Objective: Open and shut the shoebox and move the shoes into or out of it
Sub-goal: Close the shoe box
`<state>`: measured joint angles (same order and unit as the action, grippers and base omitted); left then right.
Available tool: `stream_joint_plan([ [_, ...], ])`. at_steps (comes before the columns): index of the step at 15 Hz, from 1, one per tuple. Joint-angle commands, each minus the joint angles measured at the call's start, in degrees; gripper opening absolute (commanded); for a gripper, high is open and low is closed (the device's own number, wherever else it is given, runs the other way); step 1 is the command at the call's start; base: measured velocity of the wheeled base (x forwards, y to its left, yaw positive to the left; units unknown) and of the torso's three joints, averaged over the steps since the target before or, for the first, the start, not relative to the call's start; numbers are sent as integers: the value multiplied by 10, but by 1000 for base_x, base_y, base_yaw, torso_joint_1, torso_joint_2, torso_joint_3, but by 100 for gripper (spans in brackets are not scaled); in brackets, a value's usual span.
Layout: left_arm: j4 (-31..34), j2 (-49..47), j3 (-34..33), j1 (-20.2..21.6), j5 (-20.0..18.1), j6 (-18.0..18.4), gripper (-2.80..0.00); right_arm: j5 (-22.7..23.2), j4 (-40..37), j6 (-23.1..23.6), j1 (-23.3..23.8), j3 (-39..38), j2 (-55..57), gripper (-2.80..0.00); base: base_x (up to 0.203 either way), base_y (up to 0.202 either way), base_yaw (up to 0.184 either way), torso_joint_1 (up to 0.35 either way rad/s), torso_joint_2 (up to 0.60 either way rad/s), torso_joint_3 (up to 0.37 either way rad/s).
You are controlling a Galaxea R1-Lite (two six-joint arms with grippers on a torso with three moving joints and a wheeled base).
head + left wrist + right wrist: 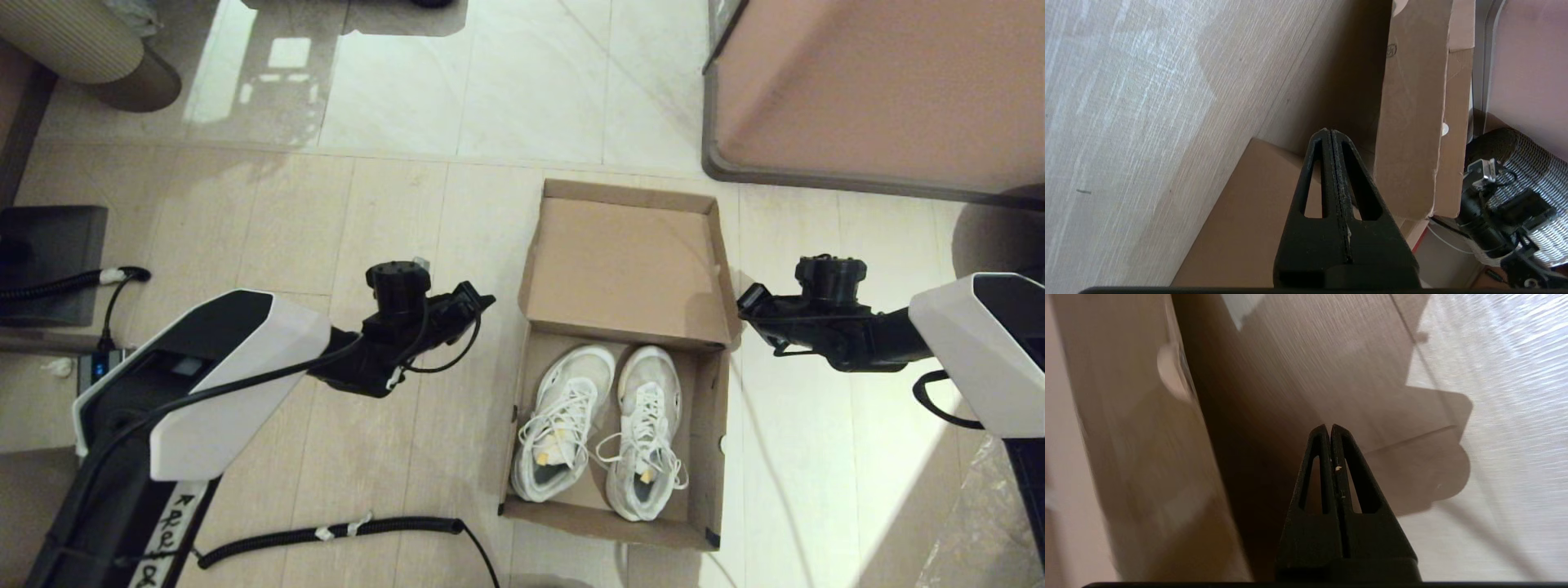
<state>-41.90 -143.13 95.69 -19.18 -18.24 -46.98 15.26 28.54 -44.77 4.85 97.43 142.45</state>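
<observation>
The brown cardboard shoebox (709, 425) sits on the floor in the middle of the head view, its hinged lid (624, 269) flipped up and back. Both white sneakers (604, 429) lie side by side inside it, toes toward the lid. My left gripper (483, 304) hovers just left of the lid's side flap, shut and holding nothing; its wrist view shows the box wall (1241, 228) and the lid flap (1412, 122) ahead of the gripper (1329, 131). My right gripper (743, 304) hangs at the lid's right edge, shut and empty; the gripper (1329, 426) is beside the box side (1126, 457).
A large pinkish-brown furniture block with a grey rim (882, 90) stands at the back right. A round ribbed object (82, 49) is at the back left, a dark mat (49, 261) and cables (326, 535) lie at the left.
</observation>
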Motion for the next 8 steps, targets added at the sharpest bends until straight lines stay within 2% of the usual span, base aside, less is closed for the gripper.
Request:
stream_joint_plan([
  [1, -2, 0, 3, -1, -1, -3, -280, 0, -56, -72, -10, 65, 10, -280, 0, 0, 0, 0, 0, 0],
  [4, -2, 1, 2, -5, -2, -3, -280, -1, -175, -204, -12, 151, 22, -280, 0, 0, 0, 0, 0, 0],
  [8, -2, 11, -10, -11, -5, -7, -280, 0, -190, -275, -12, 156, 34, -280, 0, 0, 0, 0, 0, 0],
])
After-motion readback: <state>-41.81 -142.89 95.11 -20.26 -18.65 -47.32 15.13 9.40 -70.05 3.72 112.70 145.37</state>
